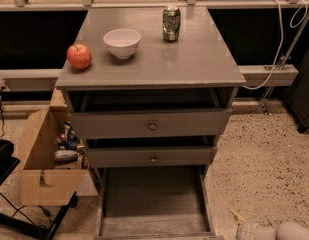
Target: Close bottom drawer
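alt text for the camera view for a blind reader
A grey three-drawer cabinet stands with its bottom drawer pulled far out. The gripper sits low at the right, beside the drawer and apart from it. On top are an apple, a white bowl and a can.

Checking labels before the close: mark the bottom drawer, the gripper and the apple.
bottom drawer [154, 199], camera view, on its bare tray floor.
gripper [241, 225], camera view, bottom right beside the drawer, on its pale end.
apple [79, 57], camera view, on its red middle.
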Robot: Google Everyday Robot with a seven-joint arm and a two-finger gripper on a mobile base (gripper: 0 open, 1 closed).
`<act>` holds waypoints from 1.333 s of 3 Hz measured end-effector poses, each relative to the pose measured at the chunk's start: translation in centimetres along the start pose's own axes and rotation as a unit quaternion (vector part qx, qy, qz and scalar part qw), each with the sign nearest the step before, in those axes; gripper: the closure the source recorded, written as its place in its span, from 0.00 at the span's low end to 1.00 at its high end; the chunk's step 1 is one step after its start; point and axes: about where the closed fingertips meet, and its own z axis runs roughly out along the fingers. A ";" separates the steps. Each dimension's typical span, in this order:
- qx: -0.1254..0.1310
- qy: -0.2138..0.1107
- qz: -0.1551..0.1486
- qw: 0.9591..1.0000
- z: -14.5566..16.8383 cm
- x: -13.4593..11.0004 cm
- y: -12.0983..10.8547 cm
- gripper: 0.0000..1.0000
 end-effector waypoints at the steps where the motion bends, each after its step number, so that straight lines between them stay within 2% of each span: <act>1: -0.005 0.003 0.005 1.000 0.4 0.3 0.5 0.00; 2: -0.027 0.007 0.065 0.997 2.5 6.3 4.5 0.26; 3: -0.051 0.020 0.128 0.990 4.8 13.0 8.7 0.50; 4: -0.077 0.011 0.162 0.984 8.2 17.2 11.1 0.73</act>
